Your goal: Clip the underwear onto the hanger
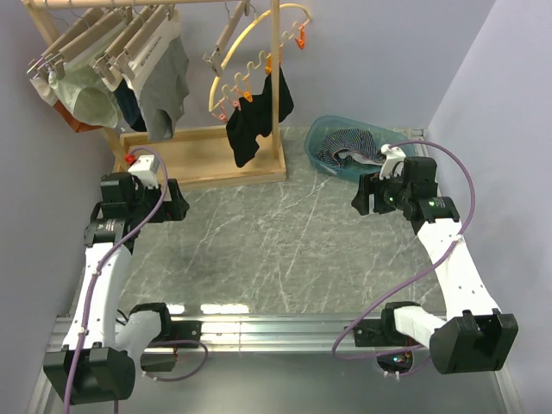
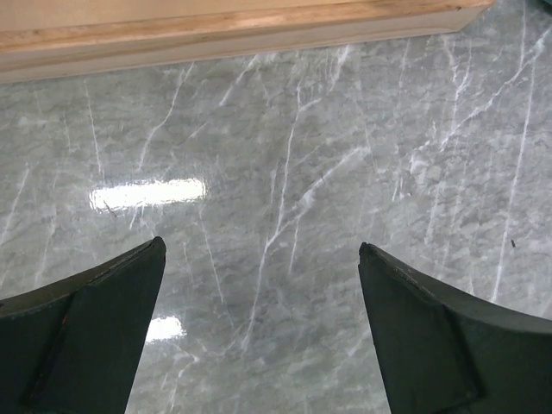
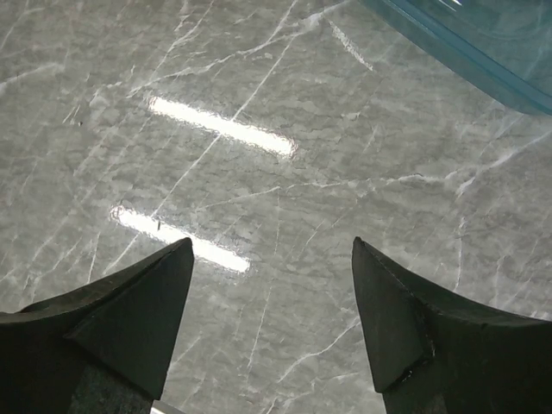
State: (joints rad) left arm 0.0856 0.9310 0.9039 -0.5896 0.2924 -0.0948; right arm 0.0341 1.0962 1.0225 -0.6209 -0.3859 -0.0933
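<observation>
The underwear (image 1: pixel 347 142), dark navy with pale pinstripes and a grey waistband, lies crumpled in a blue basket (image 1: pixel 321 155) at the back right. An empty pale wooden hanger (image 1: pixel 227 34) with metal clips hangs on the wooden rack, seen nearly end-on. My left gripper (image 1: pixel 177 207) (image 2: pixel 260 245) hovers open over bare marble just in front of the rack's base. On the right, my other gripper (image 1: pixel 363 197) (image 3: pixel 272 241) is open above the table, just in front of the basket. Neither holds anything. Neither wrist view shows the underwear or the hanger.
The wooden rack (image 1: pixel 207 159) stands at the back left and carries several clip hangers with garments, among them plain grey briefs (image 1: pixel 164 82). A yellow arc with orange pegs (image 1: pixel 259 65) holds a black garment (image 1: pixel 254 121). The rack's base (image 2: pixel 224 30) and the basket's rim (image 3: pixel 466 52) edge the wrist views.
</observation>
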